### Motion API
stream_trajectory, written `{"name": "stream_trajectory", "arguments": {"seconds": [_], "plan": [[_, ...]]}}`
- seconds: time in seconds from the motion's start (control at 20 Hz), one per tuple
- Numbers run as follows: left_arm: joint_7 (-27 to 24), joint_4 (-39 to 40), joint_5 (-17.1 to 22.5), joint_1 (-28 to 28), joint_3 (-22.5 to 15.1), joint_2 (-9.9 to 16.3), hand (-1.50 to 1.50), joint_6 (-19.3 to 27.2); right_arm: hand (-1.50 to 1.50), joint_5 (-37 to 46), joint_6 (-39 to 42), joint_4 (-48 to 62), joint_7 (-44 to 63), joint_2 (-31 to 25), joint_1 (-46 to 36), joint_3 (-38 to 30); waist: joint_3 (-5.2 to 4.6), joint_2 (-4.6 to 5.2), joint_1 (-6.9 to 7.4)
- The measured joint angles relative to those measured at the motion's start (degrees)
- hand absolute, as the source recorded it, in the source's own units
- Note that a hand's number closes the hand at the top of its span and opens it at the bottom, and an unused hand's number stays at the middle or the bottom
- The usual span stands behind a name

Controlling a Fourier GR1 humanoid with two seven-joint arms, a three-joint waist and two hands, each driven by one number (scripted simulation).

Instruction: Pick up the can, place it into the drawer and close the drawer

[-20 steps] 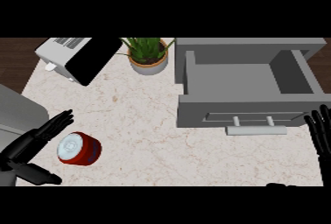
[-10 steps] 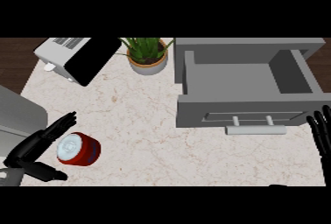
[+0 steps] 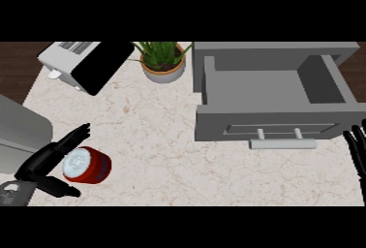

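Note:
A short red can point(image 3: 87, 166) with a pale lid lies on the marble counter at the lower left. My left hand point(image 3: 52, 158) is just short of its left side, fingers straight along the lid's edge and thumb low beside it, not curled round it. The grey drawer point(image 3: 275, 117) stands pulled open at the upper right, its inside bare, with a light handle point(image 3: 282, 144) on its front. My right hand point(image 3: 357, 151) shows at the right edge, fingers straight and pointing up, resting below the drawer's front corner.
A potted green plant point(image 3: 163, 59) stands at the back beside the drawer. A white toaster with a black side point(image 3: 87, 63) sits at the back left. A grey appliance point(image 3: 18, 131) fills the left edge, close behind my left arm.
My left hand has moved in closer to the can's left side. The right hand has drifted slightly down and right. The can and drawer have not moved.

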Motion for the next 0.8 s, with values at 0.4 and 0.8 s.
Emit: {"name": "stream_trajectory", "arguments": {"seconds": [0.4, 0.8], "plan": [[-2.6, 6.1, -0.6, -3.9, -2.3, -1.4, -1.5, 2.4, -1.5, 0.4, -0.6, -1.8, 2.6, 0.0, -1.0, 0.3, 0.0, 0.02, -0.06], [-3.0, 9.0, -0.6, -6.0, -4.0, -3.8, -1.5, 3.9, -1.5, -0.8, -0.2, -3.4, 3.4, -0.1, -0.5, -0.8, 0.1, -0.06, 0.12]]}}
